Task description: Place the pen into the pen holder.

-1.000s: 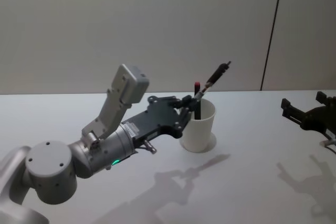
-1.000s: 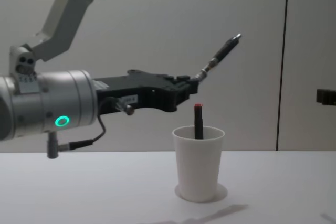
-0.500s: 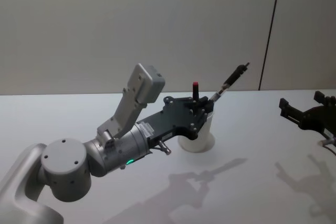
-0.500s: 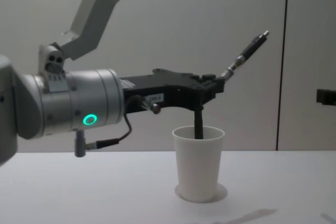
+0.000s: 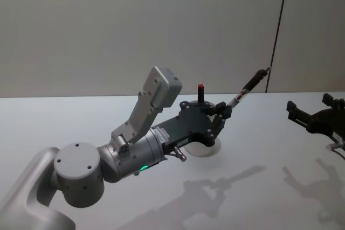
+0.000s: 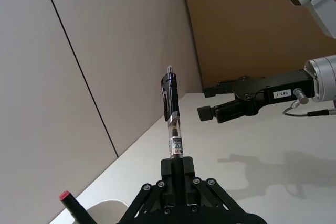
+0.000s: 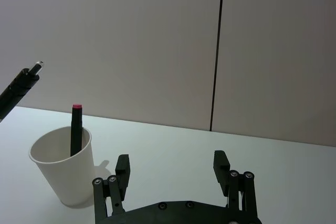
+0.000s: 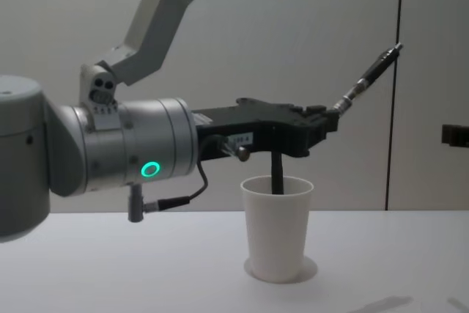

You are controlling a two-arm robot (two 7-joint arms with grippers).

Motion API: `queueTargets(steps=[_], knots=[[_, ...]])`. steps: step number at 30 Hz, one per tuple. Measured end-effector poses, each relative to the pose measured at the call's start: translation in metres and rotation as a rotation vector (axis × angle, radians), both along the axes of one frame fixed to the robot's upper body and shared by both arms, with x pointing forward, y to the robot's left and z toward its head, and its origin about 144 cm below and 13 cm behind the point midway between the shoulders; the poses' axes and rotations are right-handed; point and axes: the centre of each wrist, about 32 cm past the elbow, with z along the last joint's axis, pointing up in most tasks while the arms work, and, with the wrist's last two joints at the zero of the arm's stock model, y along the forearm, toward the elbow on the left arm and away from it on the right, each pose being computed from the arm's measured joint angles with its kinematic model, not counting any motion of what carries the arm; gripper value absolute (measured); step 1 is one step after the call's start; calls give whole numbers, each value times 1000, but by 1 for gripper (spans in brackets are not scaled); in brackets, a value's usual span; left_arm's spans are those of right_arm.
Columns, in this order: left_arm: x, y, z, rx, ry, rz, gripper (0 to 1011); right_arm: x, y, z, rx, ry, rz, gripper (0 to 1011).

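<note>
The pen holder, a white paper cup (image 8: 277,232), stands on the table with a black red-capped pen (image 7: 75,129) upright inside it. My left gripper (image 8: 327,118) hovers just above the cup's rim, shut on the pen (image 8: 371,75), a black and clear pen that slants up and to the right, past the cup. In the head view the left gripper (image 5: 221,113) covers most of the cup (image 5: 208,149), and the pen (image 5: 249,86) points up toward the wall. In the left wrist view the pen (image 6: 172,113) rises from the shut fingers (image 6: 185,167). My right gripper (image 5: 311,106) waits open at the far right.
White table (image 5: 259,197) with free room all around the cup (image 7: 63,174). The open right gripper (image 7: 173,167) hovers over the table to the cup's right, and its dark tip (image 8: 455,135) reaches the chest view's right edge. A plain wall stands behind.
My left arm has carried the pen to the right, from above the cup to right of it. The pen's free end now reaches past the cup. The right arm has stayed still.
</note>
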Motion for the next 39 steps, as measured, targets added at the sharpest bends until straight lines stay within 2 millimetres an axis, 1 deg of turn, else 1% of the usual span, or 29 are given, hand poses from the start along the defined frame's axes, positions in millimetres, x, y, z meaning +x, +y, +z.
queueTargets(steps=[30, 39], knots=[[0, -7, -1, -3, 6, -16, 129, 0, -1, -1, -1, -12, 9, 1001], [0, -7, -1, -4, 6, -17, 127, -3, -7, -3, 13, -32, 36, 1002]])
